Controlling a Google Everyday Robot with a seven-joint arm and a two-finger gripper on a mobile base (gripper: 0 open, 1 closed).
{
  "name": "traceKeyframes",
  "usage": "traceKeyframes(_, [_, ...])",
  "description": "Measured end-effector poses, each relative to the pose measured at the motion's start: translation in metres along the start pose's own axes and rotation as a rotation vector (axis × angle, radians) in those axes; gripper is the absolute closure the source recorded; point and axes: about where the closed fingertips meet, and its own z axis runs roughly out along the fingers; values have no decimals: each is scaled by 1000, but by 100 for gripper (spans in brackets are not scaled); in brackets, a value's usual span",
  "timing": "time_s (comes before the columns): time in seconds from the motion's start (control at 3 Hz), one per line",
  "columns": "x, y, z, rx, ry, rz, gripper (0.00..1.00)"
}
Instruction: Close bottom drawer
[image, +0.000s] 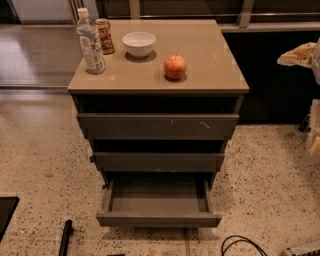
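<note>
The bottom drawer (158, 219) of the grey-brown cabinet (157, 90) is pulled well out towards me. Its plain flat front is low near the floor and its inside (157, 194) looks empty. The two drawers above, the middle one (158, 162) and the top one (158, 126) with white scratches, stick out only slightly. My gripper (301, 54) is at the far right edge of the camera view, level with the cabinet top and well away from the drawer, holding nothing that I can see.
On the cabinet top stand a water bottle (90, 42), a can (104, 36), a white bowl (139, 43) and a red apple (175, 66). A black cable (243, 244) and a black rod (65, 238) lie on the speckled floor in front.
</note>
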Motion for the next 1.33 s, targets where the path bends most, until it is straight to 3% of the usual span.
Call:
traceKeyframes(0.33, [0, 0, 0, 0, 0, 0, 1])
traceKeyframes(0.67, [0, 0, 0, 0, 0, 0, 22])
traceKeyframes(1.0, [3, 8, 33, -3, -26, 22, 45])
traceKeyframes(1.33, [7, 38, 138, -63, -100, 79, 76])
